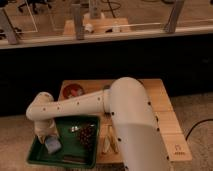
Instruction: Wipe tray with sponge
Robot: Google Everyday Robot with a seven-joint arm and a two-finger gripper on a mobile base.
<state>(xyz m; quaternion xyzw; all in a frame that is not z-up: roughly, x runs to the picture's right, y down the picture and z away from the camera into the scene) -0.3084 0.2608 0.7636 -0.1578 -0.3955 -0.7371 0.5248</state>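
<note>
Gripper sits lower left of frame, mostly hidden under the arm's wrist; can't tell if it grips or just presses. Directly under it, the sponge, blue-grey, lies on the left floor of the tray. Tray is dark green, lower left, on the wooden table. White arm reaches from the bulky body at centre right, runs left, then bends straight down into the tray. It covers much of the table. Dark cluster at tray's right side, unclear what. Red-brown bowl behind, partly hidden. Pale long items beside the tray's right edge. No readable writing.
</note>
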